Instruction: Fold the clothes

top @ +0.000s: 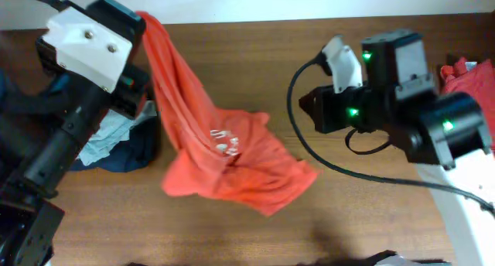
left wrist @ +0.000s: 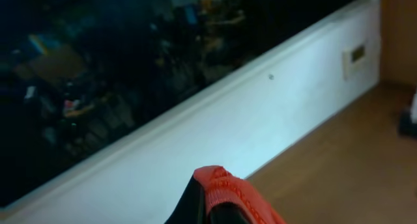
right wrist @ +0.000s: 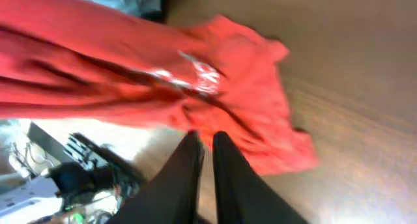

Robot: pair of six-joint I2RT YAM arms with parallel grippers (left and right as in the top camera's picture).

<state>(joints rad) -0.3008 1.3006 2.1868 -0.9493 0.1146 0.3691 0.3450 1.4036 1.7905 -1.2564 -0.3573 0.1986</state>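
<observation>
A red-orange T-shirt (top: 232,161) with a small white print (top: 224,141) hangs from my raised left gripper (top: 141,25) at the back left and trails down to a crumpled heap on the table's middle. In the left wrist view a stitched hem of the shirt (left wrist: 228,188) is pinched in the left gripper (left wrist: 212,199), which is shut on it. My right gripper (top: 307,110) hovers just right of the heap. Its black fingers (right wrist: 189,165) stand a narrow slit apart with nothing between them, and the shirt (right wrist: 215,74) lies just beyond their tips.
A pile of dark blue and light blue clothes (top: 116,138) lies at the left under my left arm. Another red garment (top: 468,76) sits at the right edge, behind the right arm. A white surface (top: 464,212) borders the table at the lower right.
</observation>
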